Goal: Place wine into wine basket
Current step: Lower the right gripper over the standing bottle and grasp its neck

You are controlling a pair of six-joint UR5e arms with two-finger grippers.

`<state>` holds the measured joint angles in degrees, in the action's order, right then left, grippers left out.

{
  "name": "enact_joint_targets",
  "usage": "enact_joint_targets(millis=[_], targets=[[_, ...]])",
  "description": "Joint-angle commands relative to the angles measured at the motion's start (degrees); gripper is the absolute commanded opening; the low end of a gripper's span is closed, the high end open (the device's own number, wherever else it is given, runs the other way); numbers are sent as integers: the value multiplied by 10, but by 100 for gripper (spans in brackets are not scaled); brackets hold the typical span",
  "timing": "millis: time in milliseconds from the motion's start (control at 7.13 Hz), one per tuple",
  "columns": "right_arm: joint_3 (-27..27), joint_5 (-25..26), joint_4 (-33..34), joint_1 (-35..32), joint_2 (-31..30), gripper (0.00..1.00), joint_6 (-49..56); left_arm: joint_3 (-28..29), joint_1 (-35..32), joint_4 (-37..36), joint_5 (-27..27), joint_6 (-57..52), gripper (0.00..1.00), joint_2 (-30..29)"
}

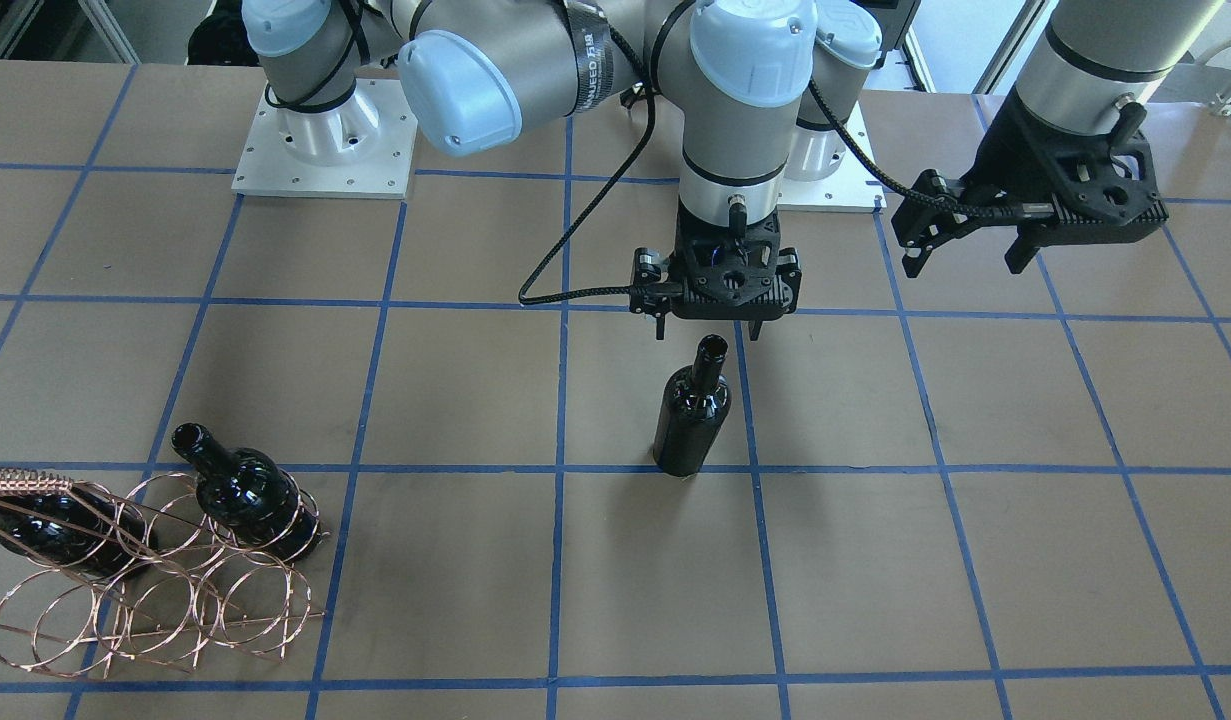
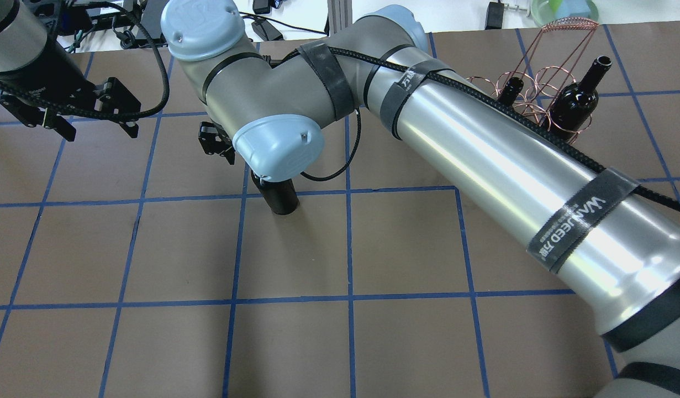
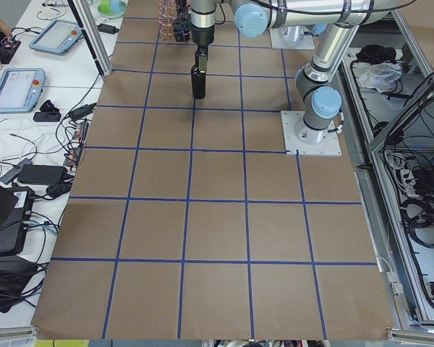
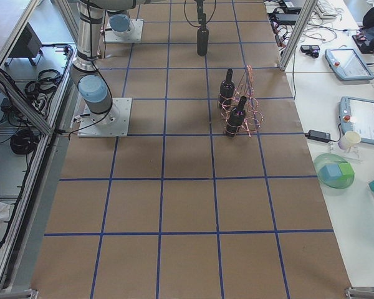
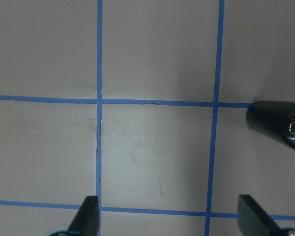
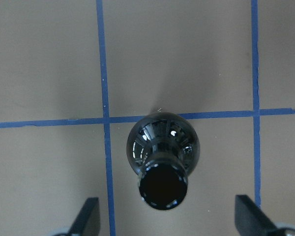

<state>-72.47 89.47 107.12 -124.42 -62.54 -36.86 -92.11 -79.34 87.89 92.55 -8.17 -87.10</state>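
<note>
One wine bottle stands upright and alone at the table's middle, glossy near-black with an open mouth. My right gripper hangs straight above its mouth, open, apart from the glass. In the right wrist view the bottle sits centred between the open fingertips. My left gripper is open and empty, raised off to the side; its wrist view catches the bottle at the right edge. The copper wire wine basket stands at the table's edge and holds two like bottles.
The right arm reaches across the table into the left half. The arm base plates sit at the robot's side. An operator bench with tablets and a green bowl runs along the table side opposite the arm bases.
</note>
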Motion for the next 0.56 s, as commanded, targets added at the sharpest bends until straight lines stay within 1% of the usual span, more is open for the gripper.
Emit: enact_joint_targets(millis=[0, 280, 421], targets=[[0, 0, 5, 1, 7, 87, 2, 0, 0, 0, 0, 0, 100, 0], [0, 0, 5, 3, 6, 69, 3, 0, 0, 0, 1, -1, 100, 0], [0, -1, 5, 3, 6, 56, 3, 0, 0, 1, 1, -1, 100, 1]])
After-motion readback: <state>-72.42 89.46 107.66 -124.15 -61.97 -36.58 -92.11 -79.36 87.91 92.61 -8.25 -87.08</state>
